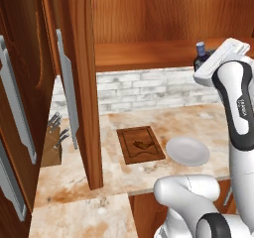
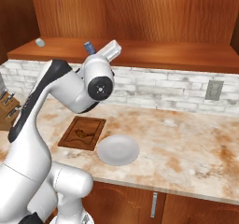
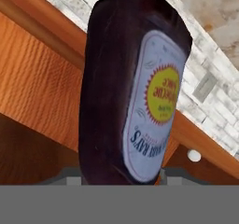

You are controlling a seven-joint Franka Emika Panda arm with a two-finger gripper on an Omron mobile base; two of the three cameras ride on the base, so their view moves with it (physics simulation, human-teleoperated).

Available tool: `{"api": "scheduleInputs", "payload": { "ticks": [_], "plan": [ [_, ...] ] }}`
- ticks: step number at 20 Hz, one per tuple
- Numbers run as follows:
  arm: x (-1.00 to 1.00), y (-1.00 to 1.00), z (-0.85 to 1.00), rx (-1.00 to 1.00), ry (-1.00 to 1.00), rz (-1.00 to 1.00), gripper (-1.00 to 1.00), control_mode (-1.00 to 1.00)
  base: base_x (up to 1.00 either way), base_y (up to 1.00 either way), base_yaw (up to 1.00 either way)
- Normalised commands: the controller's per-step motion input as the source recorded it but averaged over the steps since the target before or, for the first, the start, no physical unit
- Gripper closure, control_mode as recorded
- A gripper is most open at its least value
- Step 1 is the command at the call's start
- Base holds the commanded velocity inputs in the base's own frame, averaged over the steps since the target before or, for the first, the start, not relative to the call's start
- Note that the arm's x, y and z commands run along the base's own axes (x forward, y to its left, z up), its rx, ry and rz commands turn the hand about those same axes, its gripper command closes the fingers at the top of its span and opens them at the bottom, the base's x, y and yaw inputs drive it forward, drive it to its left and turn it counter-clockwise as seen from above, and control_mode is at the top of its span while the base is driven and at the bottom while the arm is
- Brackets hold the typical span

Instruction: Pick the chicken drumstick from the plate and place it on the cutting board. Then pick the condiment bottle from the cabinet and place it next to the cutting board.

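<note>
1. The condiment bottle [image 3: 133,92] is right in front of the hand camera, dark-bodied with a pale label bearing a yellow sunburst; its upper end sits between the two finger tips at the bottom of that view.
2. The gripper [image 3: 120,177] appears to be pinching the condiment bottle, one finger on each side of its body.
3. In the left base view the bottle's blue cap and dark neck [image 1: 201,53] rise just behind the white hand, at the front edge of the cabinet [image 1: 149,53] shelf.
4. In the right base view the blue cap [image 2: 88,47] peeks out beside the hand, over the same shelf's front edge.
5. The white arm [image 1: 238,108] reaches up from the base to the shelf.
6. Below, on the marbled counter [image 2: 186,139], the cutting board [image 1: 140,144] lies set back from the front edge, with the chicken drumstick [image 1: 141,145] resting near its middle.
7. The plate [image 1: 187,150] sits just beside the board, on its right in the left base view.
8. A knife block [image 1: 53,143] stands at the counter's far left, behind the open cabinet door [image 1: 82,83].
9. A wall outlet [image 2: 214,90] is set in the white brick backsplash at the right.
</note>
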Motion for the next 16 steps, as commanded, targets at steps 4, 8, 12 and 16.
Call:
{"api": "scheduleInputs", "payload": {
  "ticks": [4, 8, 12, 16],
  "plan": [
    [-0.08, 0.01, -0.13, -0.03, 0.00, 0.02, 1.00, -1.00, 0.00, 0.00, 0.00],
    [-0.13, 0.08, -0.17, 0.00, 0.05, 0.03, 1.00, -1.00, 0.00, 0.00, 0.00],
    [-0.18, 0.11, -0.18, 0.00, 0.07, 0.03, 1.00, -1.00, 0.00, 0.00, 0.00],
    [-0.19, 0.12, -0.16, 0.01, 0.08, 0.02, 1.00, -1.00, 0.00, 0.00, 0.00]
  ]
}}
